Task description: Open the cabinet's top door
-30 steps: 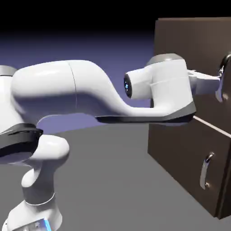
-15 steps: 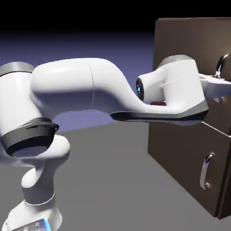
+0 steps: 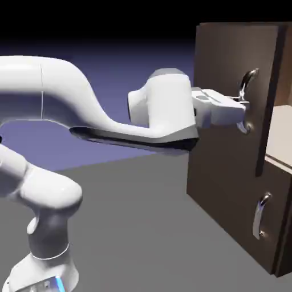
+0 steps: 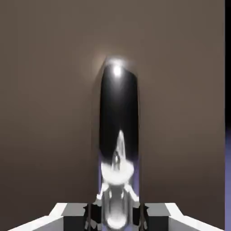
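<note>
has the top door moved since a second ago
Yes. The top door has swung outward toward the exterior view's left, away from the fixed cabinet, exposing beige interior. The pincer is clamped on its handle.

Glossy white rounded arm with black joint seams, grey wrist cap and blue-lit base.

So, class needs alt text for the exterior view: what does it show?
The white arm's gripper grips the top door's silver handle, and the top door stands ajar, showing beige inside the cabinet. The lower panel is shut.
</note>
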Robot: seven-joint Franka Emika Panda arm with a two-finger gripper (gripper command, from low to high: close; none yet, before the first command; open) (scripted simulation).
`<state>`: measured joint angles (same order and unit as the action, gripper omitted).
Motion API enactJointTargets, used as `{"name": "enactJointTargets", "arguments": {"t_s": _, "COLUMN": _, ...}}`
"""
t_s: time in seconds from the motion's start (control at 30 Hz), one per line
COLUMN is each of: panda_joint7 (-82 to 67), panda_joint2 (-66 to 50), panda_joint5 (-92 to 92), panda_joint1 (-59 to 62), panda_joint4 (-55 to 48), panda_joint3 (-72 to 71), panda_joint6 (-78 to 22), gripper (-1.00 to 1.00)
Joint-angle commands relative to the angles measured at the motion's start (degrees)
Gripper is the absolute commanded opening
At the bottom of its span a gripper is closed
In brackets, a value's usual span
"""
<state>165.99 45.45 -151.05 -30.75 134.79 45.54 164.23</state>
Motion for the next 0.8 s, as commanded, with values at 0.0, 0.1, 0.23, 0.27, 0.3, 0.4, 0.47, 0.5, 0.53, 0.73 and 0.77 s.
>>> {"name": "enactJointTargets", "arguments": {"t_s": 0.0, "panda_joint7": 0.02, "panda_joint2": 0.21, "panda_joint5": 1.00, "panda_joint1": 2.07, "panda_joint4": 1.17, "panda_joint3": -1.74, "panda_joint6": -0.41, "gripper": -1.00}}
{"name": "enactJointTargets", "arguments": {"t_s": 0.1, "panda_joint7": 0.00, "panda_joint2": 1.04, "panda_joint5": 3.99, "panda_joint1": 8.30, "panda_joint4": 4.47, "panda_joint3": -7.07, "panda_joint6": -1.28, "gripper": -1.00}}
{"name": "enactJointTargets", "arguments": {"t_s": 0.23, "panda_joint7": 0.01, "panda_joint2": 2.56, "panda_joint5": 8.26, "panda_joint1": 16.60, "panda_joint4": 8.48, "panda_joint3": -14.33, "panda_joint6": -1.84, "gripper": -1.00}}
{"name": "enactJointTargets", "arguments": {"t_s": 0.27, "panda_joint7": -0.14, "panda_joint2": 3.12, "panda_joint5": 9.54, "panda_joint1": 18.68, "panda_joint4": 9.50, "panda_joint3": -16.18, "panda_joint6": -1.93, "gripper": -1.00}}
{"name": "enactJointTargets", "arguments": {"t_s": 0.3, "panda_joint7": -0.30, "panda_joint2": 3.71, "panda_joint5": 10.86, "panda_joint1": 20.75, "panda_joint4": 10.50, "panda_joint3": -18.04, "panda_joint6": -1.98, "gripper": -1.00}}
{"name": "enactJointTargets", "arguments": {"t_s": 0.4, "panda_joint7": -0.10, "panda_joint2": 5.26, "panda_joint5": 14.23, "panda_joint1": 26.98, "panda_joint4": 12.94, "panda_joint3": -23.55, "panda_joint6": -1.47, "gripper": -1.00}}
{"name": "enactJointTargets", "arguments": {"t_s": 0.47, "panda_joint7": 0.10, "panda_joint2": 6.42, "panda_joint5": 16.49, "panda_joint1": 31.13, "panda_joint4": 14.37, "panda_joint3": -27.20, "panda_joint6": -0.81, "gripper": -1.00}}
{"name": "enactJointTargets", "arguments": {"t_s": 0.5, "panda_joint7": 0.08, "panda_joint2": 7.11, "panda_joint5": 17.77, "panda_joint1": 33.21, "panda_joint4": 15.10, "panda_joint3": -29.02, "panda_joint6": -0.43, "gripper": -1.00}}
{"name": "enactJointTargets", "arguments": {"t_s": 0.53, "panda_joint7": -0.01, "panda_joint2": 7.87, "panda_joint5": 19.13, "panda_joint1": 35.29, "panda_joint4": 15.83, "panda_joint3": -30.83, "panda_joint6": 0.00, "gripper": -1.00}}
{"name": "enactJointTargets", "arguments": {"t_s": 0.73, "panda_joint7": 0.03, "panda_joint2": 12.70, "panda_joint5": 26.72, "panda_joint1": 47.74, "panda_joint4": 19.20, "panda_joint3": -41.12, "panda_joint6": 4.26, "gripper": -1.00}}
{"name": "enactJointTargets", "arguments": {"t_s": 0.77, "panda_joint7": -0.04, "panda_joint2": 13.63, "panda_joint5": 28.05, "panda_joint1": 49.82, "panda_joint4": 19.67, "panda_joint3": -42.71, "panda_joint6": 5.22, "gripper": -1.00}}
